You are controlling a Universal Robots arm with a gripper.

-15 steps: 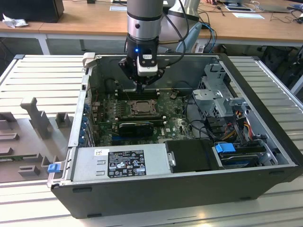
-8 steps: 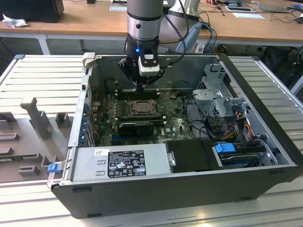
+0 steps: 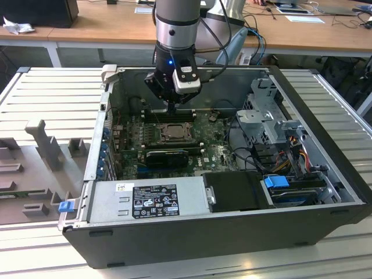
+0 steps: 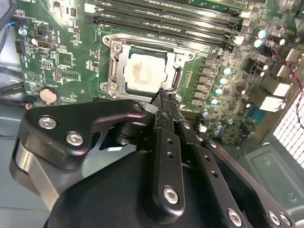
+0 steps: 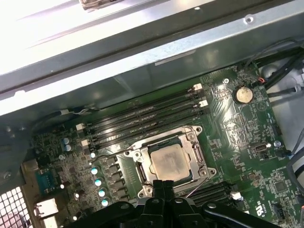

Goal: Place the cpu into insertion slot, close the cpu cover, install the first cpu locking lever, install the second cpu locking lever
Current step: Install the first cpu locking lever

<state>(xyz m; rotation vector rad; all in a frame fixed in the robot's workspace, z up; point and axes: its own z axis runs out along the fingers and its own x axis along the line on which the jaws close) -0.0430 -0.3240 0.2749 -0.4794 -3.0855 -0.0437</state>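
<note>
The black gripper is clenched, fingertips together, well above the edge of the square silver-rimmed insertion slot. The pale silver-grey square cpu sits inside it, the thin silver cpu cover flat around it.

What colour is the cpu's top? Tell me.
The cpu is pale silver-grey, smudged brownish; best in the second wrist view.

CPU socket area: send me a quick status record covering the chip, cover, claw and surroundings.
cpu: seated in the insertion slot, pale metal top facing up
cpu cover: lying flat around the chip, which shows through its window
claw: shut, tips hovering well above the socket
memory slots: long black rows beside the socket, apart from the claw
computer case: lying on its side, open, arm reaching in from above
</note>
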